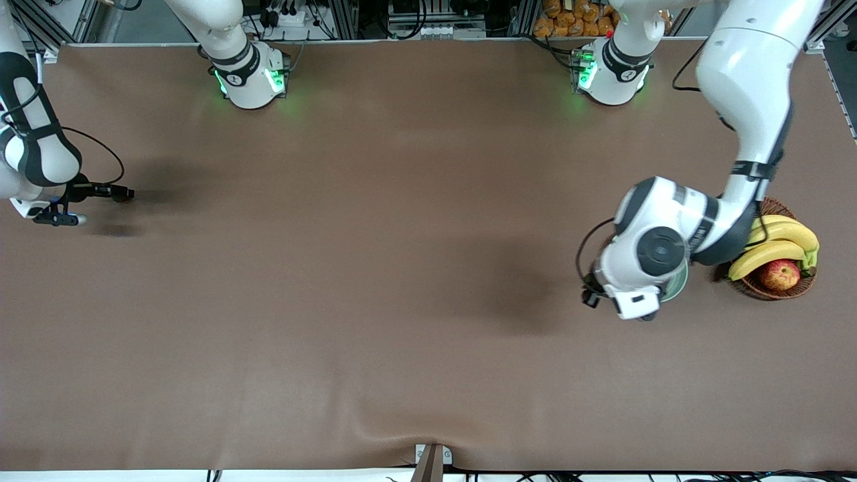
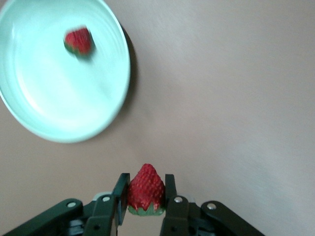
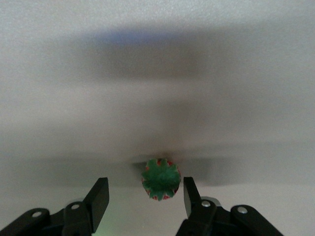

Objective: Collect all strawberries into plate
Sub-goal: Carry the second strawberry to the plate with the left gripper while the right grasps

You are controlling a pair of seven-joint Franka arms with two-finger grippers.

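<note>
The left gripper (image 2: 143, 202) is clamped on a strawberry (image 2: 145, 189), pinching it across its sides with the tip pointing away from the wrist. That is a carrying hold, and it hangs just beside the pale green plate (image 2: 29, 123) rather than over it. A second strawberry (image 2: 78, 40) lies in the plate near the rim. From the front camera the left arm's wrist hides nearly all of the plate; only a green sliver shows beneath it, toward the left arm's end of the bench (image 1: 402, 268).

At the right arm's end, near the bench's edge, the right gripper (image 3: 142, 199) sits low over the third strawberry (image 3: 161, 179). That berry stands on the bench with its leafy cap up. The fingers (image 3: 98, 196) straddle it with a gap on each side, so they are parted and hold nothing yet. I'd say it is lined up to squeeze across the berry's body.

Just beside the plate stands a wicker basket (image 1: 800, 286) holding bananas (image 1: 780, 242) and an apple (image 1: 778, 274). It could crowd the left arm's approach to the plate. The wide brown middle of the bench separates the right gripper's berry from the plate, so that berry faces a long carry.
</note>
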